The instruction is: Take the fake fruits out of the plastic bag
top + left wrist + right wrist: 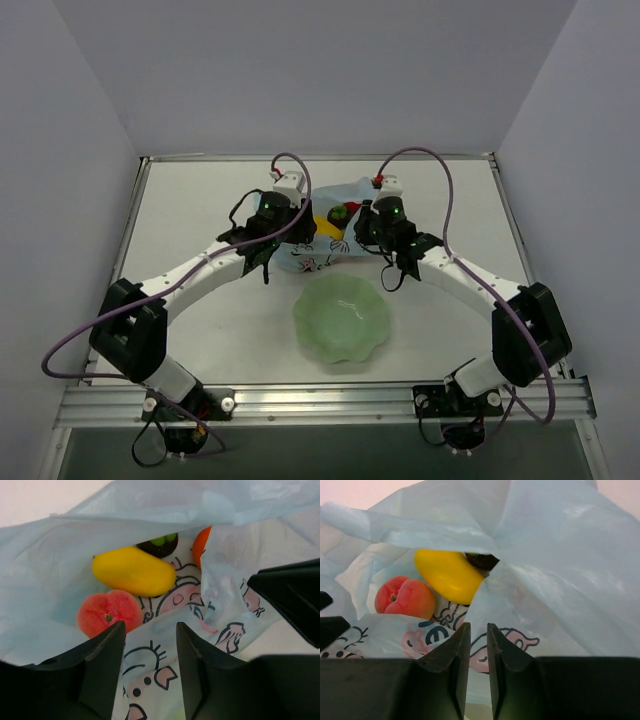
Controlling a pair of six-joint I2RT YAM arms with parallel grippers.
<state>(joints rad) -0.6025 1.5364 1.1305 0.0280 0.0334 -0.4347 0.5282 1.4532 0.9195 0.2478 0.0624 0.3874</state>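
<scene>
- Holding the mouth open is the step in hand: the plastic bag (560, 570) lies on the desk (190, 200) at the far middle, beyond the green bowl (300, 316), with one arm at each side of its mouth.
- Right jaws: nearly together, a fold of the printed film pinched between them at the right of the mouth. Judged a firm hold.
- Left jaws: apart, with the white printed panel lying between them. Whether they press on it cannot be told.
- Contents, all inside the bag:
  - yellow mango (134, 571), lying across the middle
  - peach (109, 612), nearest the left jaws, touching the mango
  - dark fruit with a green cap (159, 544), behind the mango
  - orange fruit (201, 545), half hidden by a fold at the right
- Advice, holding side: keep the right pinch shut and raised a little, so the upper film stays clear of the fruit. The film is thin and will sag if released.
- Advice, picking side: send the left jaws in low over the panel, free of the film, and widen them before meeting a fruit.
- Advice, order: the peach looks the easiest first pick. It is round, so close across its middle.
- Risk: catching loose plastic together with the fruit, which would drag the whole bag along.
</scene>
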